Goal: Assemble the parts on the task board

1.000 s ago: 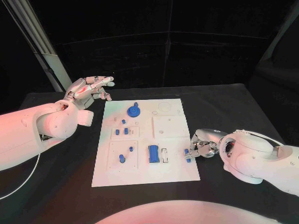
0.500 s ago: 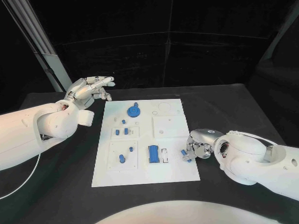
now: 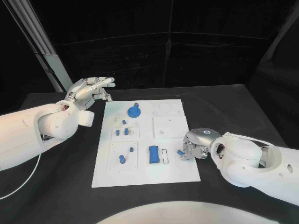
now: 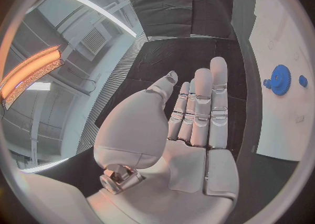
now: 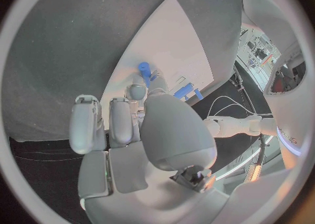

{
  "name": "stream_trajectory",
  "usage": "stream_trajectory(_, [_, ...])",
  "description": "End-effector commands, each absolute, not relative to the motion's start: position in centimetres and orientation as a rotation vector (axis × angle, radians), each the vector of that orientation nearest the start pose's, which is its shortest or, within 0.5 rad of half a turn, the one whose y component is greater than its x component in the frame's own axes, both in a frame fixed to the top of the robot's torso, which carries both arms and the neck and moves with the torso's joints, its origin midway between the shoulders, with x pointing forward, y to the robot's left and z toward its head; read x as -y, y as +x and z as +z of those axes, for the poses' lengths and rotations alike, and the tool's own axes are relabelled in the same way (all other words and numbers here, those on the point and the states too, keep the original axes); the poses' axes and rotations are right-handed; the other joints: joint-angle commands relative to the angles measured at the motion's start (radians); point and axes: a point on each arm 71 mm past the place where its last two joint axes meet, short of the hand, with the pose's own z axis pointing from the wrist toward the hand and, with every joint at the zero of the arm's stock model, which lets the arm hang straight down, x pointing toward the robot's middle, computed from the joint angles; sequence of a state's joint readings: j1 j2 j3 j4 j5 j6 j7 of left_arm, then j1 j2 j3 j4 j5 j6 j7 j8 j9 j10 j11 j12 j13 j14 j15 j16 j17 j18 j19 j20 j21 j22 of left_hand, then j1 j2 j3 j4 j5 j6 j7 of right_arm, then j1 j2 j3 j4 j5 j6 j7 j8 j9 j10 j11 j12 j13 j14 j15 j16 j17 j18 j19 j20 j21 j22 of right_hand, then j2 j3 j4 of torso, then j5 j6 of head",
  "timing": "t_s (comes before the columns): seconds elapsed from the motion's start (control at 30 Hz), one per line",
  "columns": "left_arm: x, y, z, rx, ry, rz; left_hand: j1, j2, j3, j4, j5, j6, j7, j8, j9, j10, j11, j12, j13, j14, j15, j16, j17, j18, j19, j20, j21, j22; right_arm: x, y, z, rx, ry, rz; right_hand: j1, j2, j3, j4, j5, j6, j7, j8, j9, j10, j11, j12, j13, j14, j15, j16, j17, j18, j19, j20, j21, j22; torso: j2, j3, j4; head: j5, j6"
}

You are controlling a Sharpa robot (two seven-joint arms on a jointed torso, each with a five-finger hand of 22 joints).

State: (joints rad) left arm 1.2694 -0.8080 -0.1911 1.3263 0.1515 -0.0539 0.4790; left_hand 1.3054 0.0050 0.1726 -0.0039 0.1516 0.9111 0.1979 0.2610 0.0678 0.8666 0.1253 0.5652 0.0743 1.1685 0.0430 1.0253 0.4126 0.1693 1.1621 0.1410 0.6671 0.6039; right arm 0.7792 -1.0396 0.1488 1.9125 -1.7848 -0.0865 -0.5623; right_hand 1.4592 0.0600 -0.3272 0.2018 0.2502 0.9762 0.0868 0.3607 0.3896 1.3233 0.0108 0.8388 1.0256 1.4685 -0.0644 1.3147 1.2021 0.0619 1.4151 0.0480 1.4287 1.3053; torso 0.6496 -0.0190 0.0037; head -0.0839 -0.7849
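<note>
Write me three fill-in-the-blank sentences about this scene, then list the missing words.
1. The right robot hand pinches a small ____ part over the board.
2. The blue gear lies at the board's ____ end, seen from the robot.
3. The left robot hand holds ____, beside the board over the black table.

Missing words: blue; far; nothing

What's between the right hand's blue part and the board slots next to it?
Nothing visible. The right hand holds a small blue part over the task board edge, beside the blue block; an empty white slot lies between the part and the block.
</note>
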Motion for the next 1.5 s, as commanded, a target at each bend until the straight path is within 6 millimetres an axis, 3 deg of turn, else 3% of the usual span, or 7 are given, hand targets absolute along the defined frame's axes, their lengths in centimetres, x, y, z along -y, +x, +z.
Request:
stream_trajectory(0.03, [-24.57, 51.42, -20.11, -1.42, -1.175, -1.665, 0.006, -0.001, -0.006, -0.002, -0.005, -0.008, -0.002, 0.005, 0.0, -0.004, 0.0, 0.006, -0.001, -0.007, -0.003, 0.007, -0.001, 0.014, -0.007, -0.001, 0.003, 0.001, 20.65, 35.56, -26.84, -2.011, -0.237, 0.263, 0.013, 0.001, -0.001, -0.01, 0.005, -0.015, 0.01, -0.061, -0.032, -0.008, 0.001, -0.009, -0.006, 0.035, 0.006, -0.004, -0.002, 0.0, -0.008, 0.003, -0.005, -0.003, 0.0, 0.0002, -0.0014, 0.0, 0.0])
stream_trajectory(0.6, [-24.57, 51.37, -20.17, -1.427, -1.178, -1.666, 0.006, -0.001, -0.006, -0.002, -0.005, -0.008, -0.002, 0.005, 0.0, -0.004, 0.0, 0.006, -0.001, -0.007, -0.003, 0.007, -0.001, 0.014, -0.007, -0.001, 0.003, 0.001, 20.0, 35.59, -26.64, -1.981, -0.242, 0.281, 0.034, 0.001, 0.0, -0.023, 0.027, -0.03, 0.02, -0.09, -0.05, -0.022, 0.01, -0.022, -0.016, 0.034, 0.014, -0.009, -0.005, 0.001, -0.012, 0.012, -0.01, -0.008, -0.003, -0.0012, 0.0028, -0.002, -0.004])
stream_trajectory(0.67, [-24.57, 51.36, -20.18, -1.428, -1.178, -1.666, 0.006, -0.001, -0.006, -0.002, -0.005, -0.008, -0.002, 0.005, 0.0, -0.004, 0.0, 0.006, -0.001, -0.007, -0.003, 0.007, -0.001, 0.014, -0.007, -0.001, 0.003, 0.001, 19.95, 35.6, -26.64, -1.981, -0.243, 0.282, 0.061, 0.016, 0.016, -0.037, 0.025, -0.023, 0.02, -0.092, -0.054, -0.024, 0.008, -0.022, -0.016, 0.035, 0.013, -0.009, -0.003, 0.001, -0.011, 0.012, -0.01, -0.007, -0.003, -0.0014, 0.0029, -0.002, -0.004])
stream_trajectory(0.77, [-24.59, 51.36, -20.18, -1.428, -1.178, -1.666, 0.006, -0.001, -0.006, -0.002, -0.005, -0.008, -0.002, 0.005, 0.0, -0.004, 0.0, 0.006, -0.001, -0.007, -0.003, 0.007, -0.001, 0.014, -0.007, -0.001, 0.003, 0.001, 19.9, 35.58, -26.69, -1.99, -0.233, 0.288, 0.158, 0.065, 0.088, -0.08, -0.05, -0.007, 0.016, -0.101, -0.064, -0.033, 0.0, -0.03, -0.02, 0.035, 0.007, -0.008, -0.001, 0.001, -0.008, 0.006, -0.008, -0.003, -0.003, -0.0016, 0.0037, -0.002, -0.004])
stream_trajectory(0.87, [-24.61, 51.35, -20.18, -1.428, -1.178, -1.665, 0.006, -0.001, -0.006, -0.002, -0.005, -0.008, -0.002, 0.005, 0.0, -0.004, 0.0, 0.006, -0.001, -0.007, -0.003, 0.007, -0.001, 0.014, -0.007, -0.001, 0.003, 0.001, 19.88, 35.54, -26.75, -2.005, -0.213, 0.3, 0.178, 0.083, 0.121, -0.087, -0.041, 0.004, 0.014, -0.108, -0.071, -0.031, 0.001, -0.029, -0.02, 0.036, 0.006, -0.006, 0.003, 0.0, -0.006, 0.005, -0.006, 0.0, -0.003, -0.0015, 0.0039, -0.001, -0.006])
stream_trajectory(1.17, [-24.64, 51.33, -20.19, -1.429, -1.179, -1.665, 0.006, -0.001, -0.006, -0.002, -0.005, -0.008, -0.002, 0.005, 0.0, -0.004, 0.0, 0.006, -0.001, -0.007, -0.003, 0.007, -0.001, 0.014, -0.007, -0.001, 0.003, 0.001, 19.69, 35.41, -26.64, -2.016, -0.131, 0.355, 0.118, 0.047, 0.17, -0.035, -0.01, 0.043, 0.009, -0.148, -0.109, -0.006, -0.002, -0.005, -0.006, 0.04, 0.005, 0.007, 0.021, -0.004, 0.005, 0.005, 0.004, 0.018, -0.004, -0.002, 0.0053, -0.003, -0.008])
stream_trajectory(1.5, [-24.59, 51.33, -20.22, -1.435, -1.18, -1.666, 0.007, 0.0, -0.007, -0.001, -0.005, -0.009, -0.001, 0.005, 0.0, -0.006, 0.0, 0.007, -0.001, -0.007, -0.003, 0.007, -0.001, 0.014, -0.008, -0.001, 0.004, 0.001, 19.69, 35.4, -26.65, -2.02, -0.124, 0.357, 0.095, 0.015, 0.226, 0.001, -0.014, 0.079, 0.002, -0.167, -0.129, 0.009, -0.007, 0.011, 0.004, 0.04, 0.0, 0.008, 0.024, -0.004, 0.007, 0.0, 0.005, 0.02, -0.004, -0.0017, 0.0057, -0.004, -0.009])
